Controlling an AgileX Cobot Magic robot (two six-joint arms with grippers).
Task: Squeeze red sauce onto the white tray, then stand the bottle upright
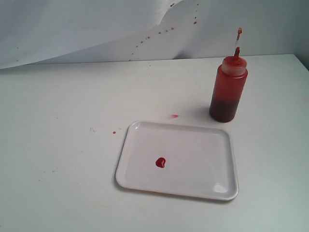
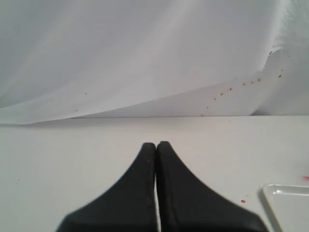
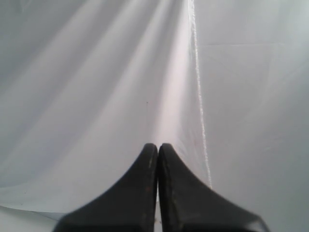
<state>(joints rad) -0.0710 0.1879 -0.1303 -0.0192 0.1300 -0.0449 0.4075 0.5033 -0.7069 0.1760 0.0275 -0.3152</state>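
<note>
The bottle (image 1: pixel 228 89) stands upright on the table behind the right end of the white tray (image 1: pixel 203 154), dark red sauce filling its lower part and its tip cap sticking up. A small heart-shaped blob of red sauce (image 1: pixel 161 162) lies on the tray, left of its middle. Neither gripper shows in the exterior view. The left gripper (image 2: pixel 156 145) is shut with nothing in it, over bare table, with a corner of the tray (image 2: pixel 288 205) off to one side. The right gripper (image 3: pixel 158 146) is shut on nothing and faces the white backdrop.
A white sheet backdrop (image 1: pixel 96 29) hangs behind the table, speckled with small red spots (image 1: pixel 159 33). A pinkish smear (image 1: pixel 174 116) and a few specks (image 1: pixel 114 132) mark the table beside the tray's far edge.
</note>
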